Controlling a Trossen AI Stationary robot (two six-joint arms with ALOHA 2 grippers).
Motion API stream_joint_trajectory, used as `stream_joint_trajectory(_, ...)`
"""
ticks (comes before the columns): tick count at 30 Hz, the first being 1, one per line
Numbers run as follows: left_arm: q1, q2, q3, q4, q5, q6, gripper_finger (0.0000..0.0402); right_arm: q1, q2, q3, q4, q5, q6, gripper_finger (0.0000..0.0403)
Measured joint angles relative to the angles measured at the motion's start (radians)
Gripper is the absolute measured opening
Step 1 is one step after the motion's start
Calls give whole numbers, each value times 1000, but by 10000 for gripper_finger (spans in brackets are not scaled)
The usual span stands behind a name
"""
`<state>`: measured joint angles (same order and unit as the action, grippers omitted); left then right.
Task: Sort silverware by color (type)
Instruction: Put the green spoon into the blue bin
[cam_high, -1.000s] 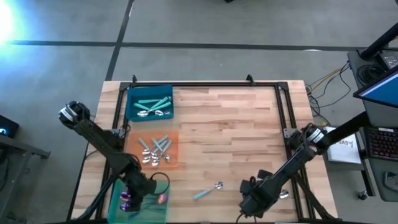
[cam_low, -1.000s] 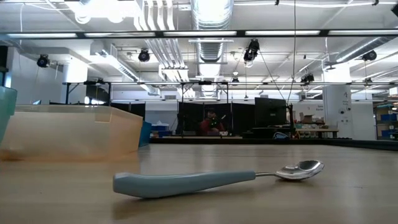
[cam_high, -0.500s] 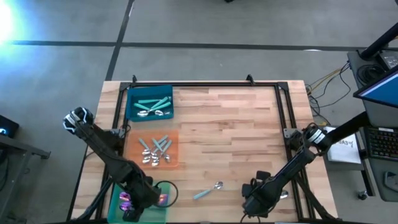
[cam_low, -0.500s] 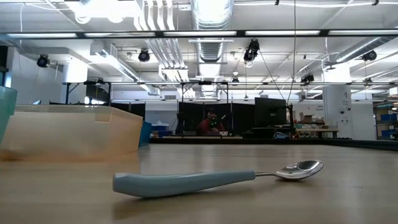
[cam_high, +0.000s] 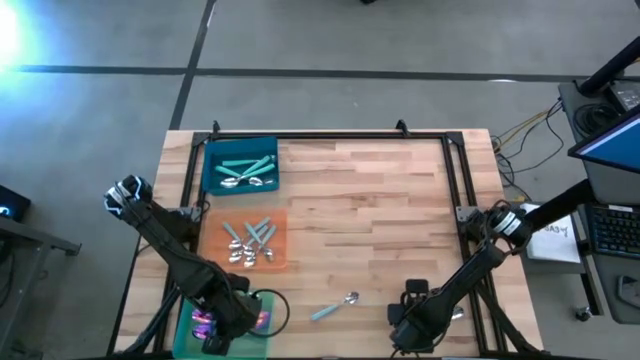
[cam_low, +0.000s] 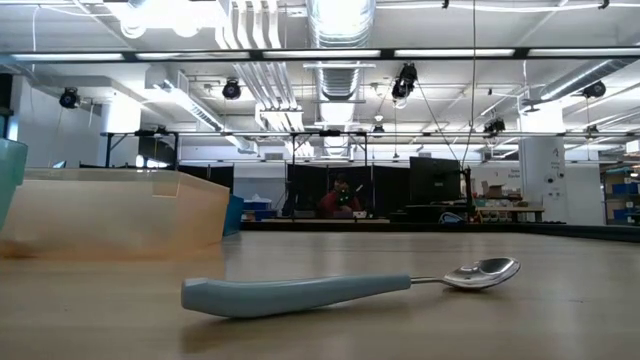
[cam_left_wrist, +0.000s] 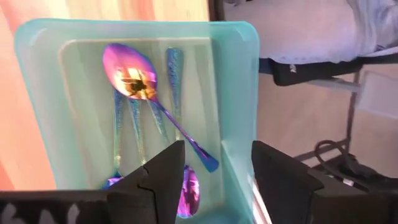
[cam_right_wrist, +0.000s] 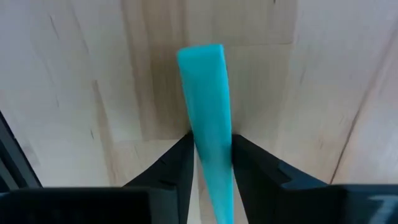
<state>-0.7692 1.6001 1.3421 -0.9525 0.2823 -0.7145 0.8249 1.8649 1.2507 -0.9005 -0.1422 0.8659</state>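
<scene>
The left tool (cam_left_wrist: 211, 180) hangs with fingers partly open over the translucent green tray (cam_left_wrist: 239, 93), where iridescent purple-pink spoons (cam_left_wrist: 134, 74) lie glossy on thin handles. At the tabletop's (cam_high: 380, 200) near edge, the right tool (cam_right_wrist: 208, 165) pinches a flat, smooth teal handle (cam_right_wrist: 204, 106). One pale-blue-handled silver spoon (cam_low: 330, 288) lies loose near the near edge, between the arms; others rest in the blue tray (cam_high: 240, 165) and the orange tray (cam_high: 250, 242). The slick teal handle may slip or pivot in that narrow pinch when swung toward a tray.
</scene>
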Motion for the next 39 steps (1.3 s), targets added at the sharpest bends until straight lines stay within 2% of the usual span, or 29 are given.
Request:
stream_joint_trajectory(4, 0, 0, -14, 2, -48, 1, 170, 0, 25, 2, -4, 2, -14, 78)
stream_joint_trajectory(7, 0, 0, -44, 10, -123, -1, 170, 0, 28, 1, -4, 5, -10, 55)
stream_joint_trajectory(11, 8, 0, -103, 8, -249, -39, 170, -3, 18, 2, -3, 7, -6, 55)
stream_joint_trajectory(15, 41, 0, -138, 8, -312, -79, 170, -23, 10, 34, -26, -3, -23, 55)
stream_joint_trajectory(18, 43, 0, -137, 16, -453, -23, 170, -58, 0, 71, -6, 63, -52, 55)
stream_joint_trajectory(25, 44, -4, -128, 130, -813, 136, 170, -160, -41, 159, -6, 373, -177, 55)
stream_joint_trajectory(28, 45, -4, -128, 191, -964, 195, 170, -211, -55, 211, 6, 570, -243, 55)
stream_joint_trajectory(31, 45, -3, -128, 264, -1107, 244, 170, -248, -57, 258, 22, 814, -299, 55)
stream_joint_trajectory(36, 55, -3, -135, 367, -1317, 250, 170, -296, -59, 338, 53, 1133, -364, 55)
stream_joint_trajectory(39, 62, -3, -135, 415, -1427, 194, 170, -313, -60, 378, 140, 1252, -440, 55)
